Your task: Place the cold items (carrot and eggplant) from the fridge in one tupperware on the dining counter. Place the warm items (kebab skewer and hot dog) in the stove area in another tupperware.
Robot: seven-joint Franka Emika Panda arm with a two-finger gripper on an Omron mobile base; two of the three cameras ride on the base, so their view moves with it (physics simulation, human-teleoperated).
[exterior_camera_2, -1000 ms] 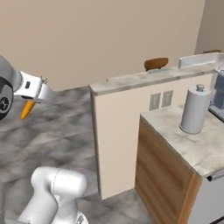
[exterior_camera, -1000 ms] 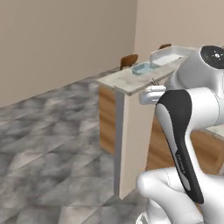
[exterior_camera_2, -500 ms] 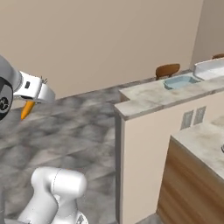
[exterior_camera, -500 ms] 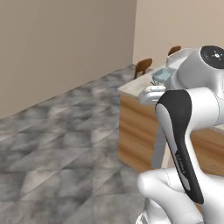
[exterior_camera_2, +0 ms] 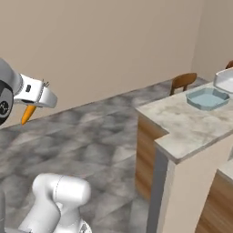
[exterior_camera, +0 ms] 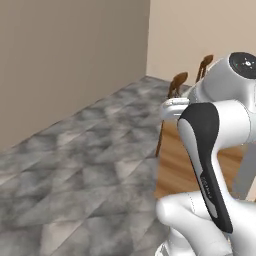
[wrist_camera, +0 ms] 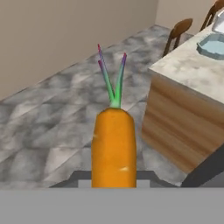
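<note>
An orange carrot (wrist_camera: 113,144) with green and purple leaves stands upright in the middle of the hand view, and my gripper (wrist_camera: 113,181) is shut on its lower end. In the right base view the gripper (exterior_camera_2: 32,109) hangs at the far left, high over the floor, with the carrot (exterior_camera_2: 28,113) poking out below it. A pale blue tupperware (exterior_camera_2: 207,98) lies on the dining counter (exterior_camera_2: 182,123) at the right, with a white tupperware (exterior_camera_2: 225,79) behind it. The blue tupperware (wrist_camera: 212,43) also shows top right in the hand view. The eggplant, kebab skewer and hot dog are out of view.
A wooden chair (exterior_camera_2: 183,82) stands at the counter's far end, and two chairs (exterior_camera: 177,85) show past my arm in the left base view. Grey tiled floor (exterior_camera_2: 100,132) stretches to the beige wall. The counter's wooden side (wrist_camera: 183,127) faces the gripper.
The whole scene has swung as the base moved: the counter slid to the right in both base views and more floor and wall show. The carrot stays gripped.
</note>
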